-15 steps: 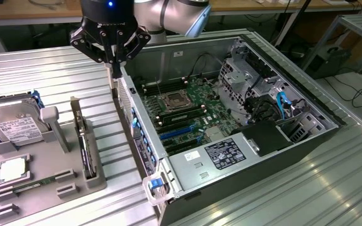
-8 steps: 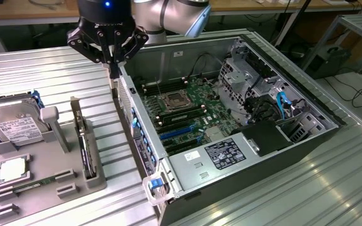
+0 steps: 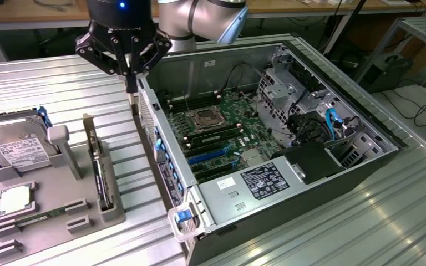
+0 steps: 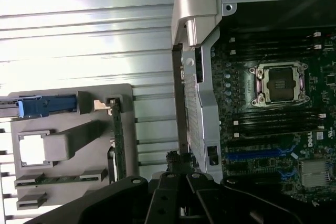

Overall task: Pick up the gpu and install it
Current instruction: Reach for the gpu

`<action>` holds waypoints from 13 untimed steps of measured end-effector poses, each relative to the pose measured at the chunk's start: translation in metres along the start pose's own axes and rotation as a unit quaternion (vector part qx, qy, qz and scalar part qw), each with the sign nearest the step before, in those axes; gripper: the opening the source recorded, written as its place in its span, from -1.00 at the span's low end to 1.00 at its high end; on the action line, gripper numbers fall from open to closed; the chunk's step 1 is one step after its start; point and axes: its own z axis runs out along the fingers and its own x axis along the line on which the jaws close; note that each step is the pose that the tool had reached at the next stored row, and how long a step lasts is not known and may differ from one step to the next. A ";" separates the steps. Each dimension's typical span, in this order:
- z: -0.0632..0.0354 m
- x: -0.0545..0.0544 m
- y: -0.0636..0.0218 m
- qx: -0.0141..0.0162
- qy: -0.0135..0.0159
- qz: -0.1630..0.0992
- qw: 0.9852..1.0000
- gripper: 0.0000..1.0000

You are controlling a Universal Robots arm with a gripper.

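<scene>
The gpu (image 3: 99, 166) stands on edge in a slot of the grey holder (image 3: 65, 213) at the exterior view's left, its silver bracket end pointing away. In the wrist view the gpu (image 4: 118, 140) shows edge-on as a thin green strip. My gripper (image 3: 131, 88) hangs shut and empty, its fingertips just above the case's rear wall, between the holder and the open computer case (image 3: 221, 205). It is off to the case side of the card and apart from it. In the wrist view my gripper (image 4: 175, 162) sits over that same wall edge.
A silver hard drive (image 3: 13, 147) with a white label stands in the holder's far-left slot, and a slim memory stick (image 3: 39, 217) lies near its front. The motherboard (image 3: 217, 130) with its blue slots (image 3: 209, 155) lies inside the case. Ribbed metal table (image 3: 57, 88) surrounds everything.
</scene>
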 end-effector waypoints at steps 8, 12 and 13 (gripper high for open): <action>-0.0001 0.005 -0.0004 0.000 0.000 0.000 1.000 -0.79; -0.0001 0.007 -0.0006 0.000 0.000 0.000 1.000 -0.79; -0.0002 0.008 -0.0007 0.000 0.000 0.000 1.000 -0.79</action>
